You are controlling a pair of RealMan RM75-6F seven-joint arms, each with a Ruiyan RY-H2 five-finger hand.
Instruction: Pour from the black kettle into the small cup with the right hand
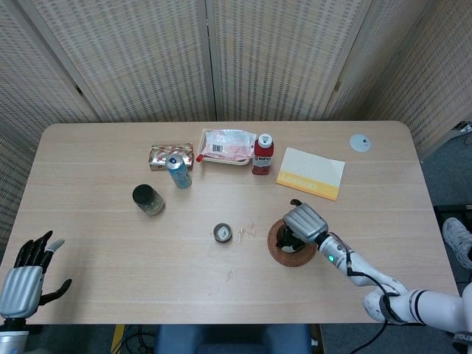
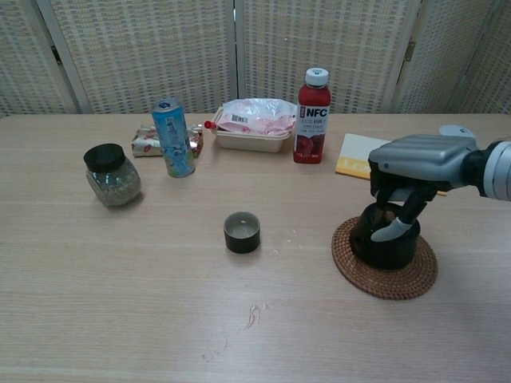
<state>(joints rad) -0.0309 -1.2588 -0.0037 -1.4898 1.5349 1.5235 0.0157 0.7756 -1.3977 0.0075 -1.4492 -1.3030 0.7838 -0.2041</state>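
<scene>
The black kettle [image 2: 383,249] stands on a round woven coaster [image 2: 399,281] at the right of the table, and its open top shows toward the camera. My right hand [image 2: 419,159] is over it, fingers [image 2: 394,230] at its top rim, gripping it. From the head view the right hand [image 1: 304,221] hides most of the kettle [image 1: 286,239]. The small dark cup [image 2: 242,232] stands upright left of the kettle, apart from it; it is also in the head view [image 1: 223,233]. My left hand [image 1: 26,276] hangs off the table's front left corner, fingers spread and holding nothing.
At the back stand a glass jar [image 2: 112,175], a blue can [image 2: 172,137], a red NFC bottle [image 2: 312,116], a food tray [image 2: 251,124] and a snack packet [image 1: 171,155]. A yellow booklet [image 1: 310,172] lies behind the coaster. A white disc [image 1: 360,143] lies far right.
</scene>
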